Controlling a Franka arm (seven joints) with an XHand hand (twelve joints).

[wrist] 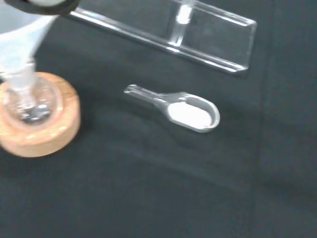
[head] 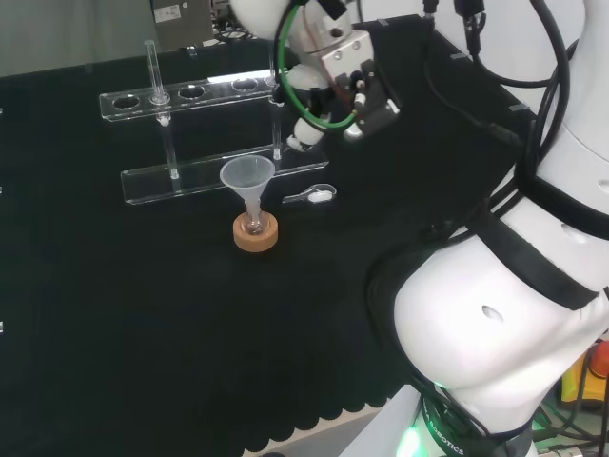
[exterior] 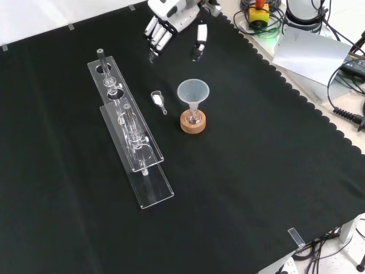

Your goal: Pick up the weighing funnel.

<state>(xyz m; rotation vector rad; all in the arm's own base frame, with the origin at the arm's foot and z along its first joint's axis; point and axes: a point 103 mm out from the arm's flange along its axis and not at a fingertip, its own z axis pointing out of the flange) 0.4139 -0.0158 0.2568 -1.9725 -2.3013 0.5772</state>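
Note:
The weighing funnel (head: 315, 196) (exterior: 158, 100) (wrist: 181, 109), a small clear scoop with white powder in its bowl and a short stem, lies on the black cloth between the rack and the big funnel. The hand (exterior: 171, 28) (head: 347, 90) hangs above the cloth, past the weighing funnel toward the top of the front view, apart from it. Its fingers (exterior: 157, 39) point down, straight and spread, with the thumb (exterior: 201, 40) apart, and nothing is held.
The big funnel (head: 248, 179) (exterior: 193, 92) (wrist: 20, 39) stands in a small flask on a cork ring (head: 256, 234) (exterior: 193, 121) (wrist: 37, 124). A clear tube rack (head: 200, 133) (exterior: 128, 134) (wrist: 198, 34) with an upright tube lies beside the weighing funnel.

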